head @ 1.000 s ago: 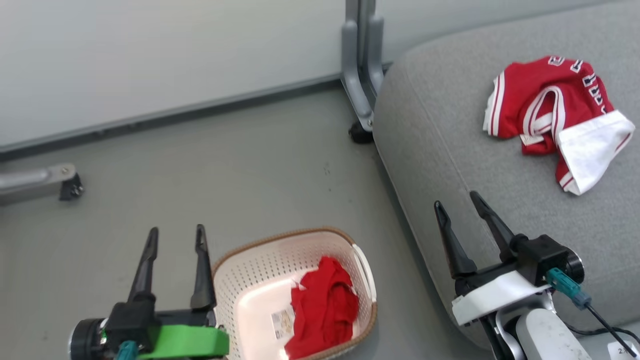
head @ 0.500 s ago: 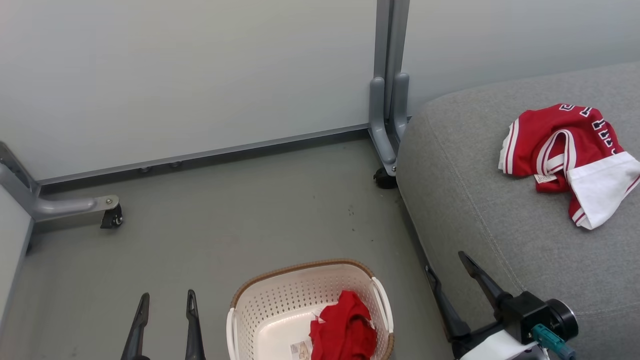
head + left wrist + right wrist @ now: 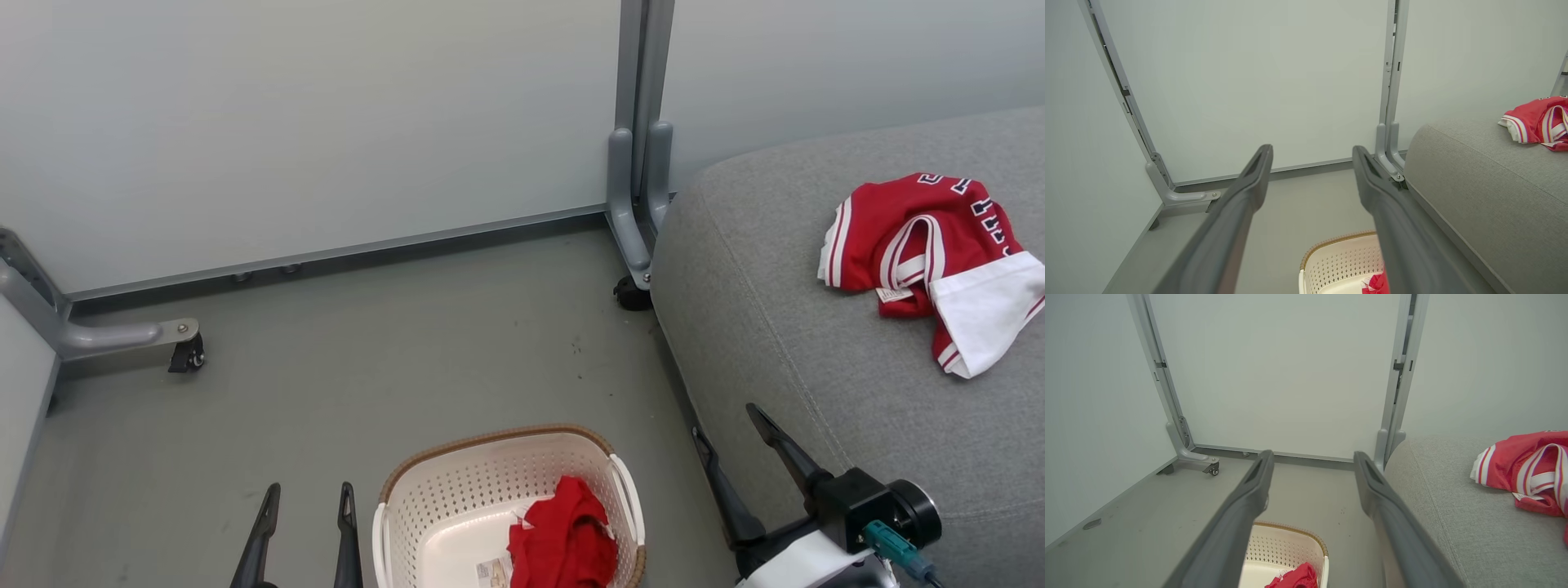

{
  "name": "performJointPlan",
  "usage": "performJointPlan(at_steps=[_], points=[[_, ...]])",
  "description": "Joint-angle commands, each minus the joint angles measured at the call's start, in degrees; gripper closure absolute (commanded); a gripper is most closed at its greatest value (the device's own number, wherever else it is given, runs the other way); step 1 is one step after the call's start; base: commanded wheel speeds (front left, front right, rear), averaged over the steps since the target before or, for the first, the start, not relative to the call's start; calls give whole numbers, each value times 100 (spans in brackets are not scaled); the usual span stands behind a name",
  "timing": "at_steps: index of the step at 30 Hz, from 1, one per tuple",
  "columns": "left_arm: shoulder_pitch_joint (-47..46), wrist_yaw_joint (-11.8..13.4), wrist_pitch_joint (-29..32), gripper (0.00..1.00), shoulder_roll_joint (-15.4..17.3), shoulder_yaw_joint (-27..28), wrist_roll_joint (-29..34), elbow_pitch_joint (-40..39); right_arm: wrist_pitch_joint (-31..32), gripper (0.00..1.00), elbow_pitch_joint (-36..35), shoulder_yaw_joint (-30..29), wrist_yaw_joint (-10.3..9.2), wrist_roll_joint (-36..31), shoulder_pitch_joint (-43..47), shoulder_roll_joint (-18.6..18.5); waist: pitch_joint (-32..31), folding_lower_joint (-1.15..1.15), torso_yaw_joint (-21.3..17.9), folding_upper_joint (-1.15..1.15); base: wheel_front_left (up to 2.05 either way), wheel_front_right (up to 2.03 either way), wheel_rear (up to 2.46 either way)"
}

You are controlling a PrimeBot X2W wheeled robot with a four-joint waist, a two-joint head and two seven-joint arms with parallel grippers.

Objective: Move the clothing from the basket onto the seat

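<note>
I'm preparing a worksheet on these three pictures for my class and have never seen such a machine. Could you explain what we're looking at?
It is a wheeled robot with two arms. One picture looks down from its head; the others look along each wrist. The long dark left fingers and right fingers stand open, holding nothing. On the floor sits a basket with a plain red garment inside. A striped red garment lies on the grey seat.

Looks like lab or test bay, dressed up as home corner. Pale partition panels [image 3: 326, 122] on grey metal frame posts [image 3: 639, 98], caster [image 3: 188, 357] under foot, bare grey floor [image 3: 408, 343]. Homely props: grey seat [image 3: 775, 343], laundry basket [image 3: 490, 435].
</note>
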Motion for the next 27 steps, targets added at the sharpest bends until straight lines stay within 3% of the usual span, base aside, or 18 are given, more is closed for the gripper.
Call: performJointPlan(at_steps=[1,27], points=[[-79,31,-2,0,3,-21,-48,10,-17,0,19,-2,-8,-28,-51,-22,-3,1,7,0,0,0,0],[65,170,-2,0,3,-223,-241,164,-17,0,51,112,-8,-28,64,-188,-3,1,74,0,0,0,0]])
